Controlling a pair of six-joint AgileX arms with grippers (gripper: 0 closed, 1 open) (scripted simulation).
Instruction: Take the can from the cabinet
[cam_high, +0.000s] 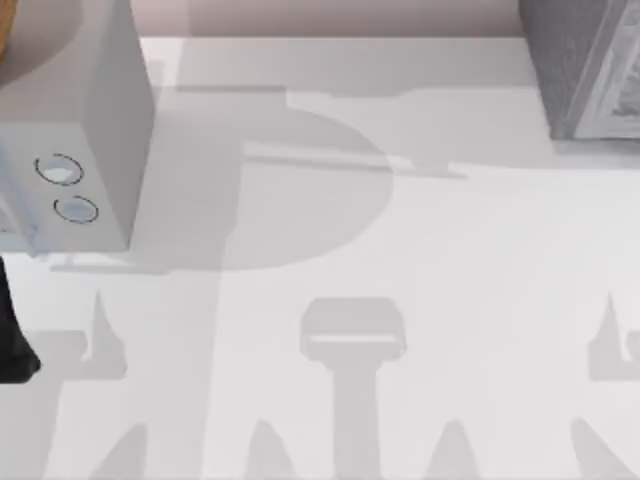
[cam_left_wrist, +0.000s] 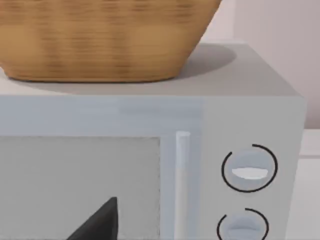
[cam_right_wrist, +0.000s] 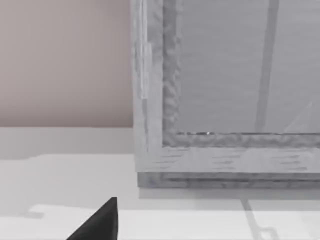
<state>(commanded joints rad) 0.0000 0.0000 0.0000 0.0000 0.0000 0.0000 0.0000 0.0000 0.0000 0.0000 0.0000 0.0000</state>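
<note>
The top view looks down at a slant on the surface (cam_high: 400, 240). The left wrist view closely faces the microwave (cam_left_wrist: 150, 120); the right wrist view closely faces the cabinet (cam_right_wrist: 225, 150).

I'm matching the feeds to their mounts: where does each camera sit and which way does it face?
Top view: above the table, looking down; dial box at left, cabinet at right.
Left wrist view: faces the dial box's front, basket on top; a dark left fingertip shows.
Right wrist view: faces the cabinet's framed front; a dark right fingertip shows.
Shared: each box shows from above and from one wrist.
</note>
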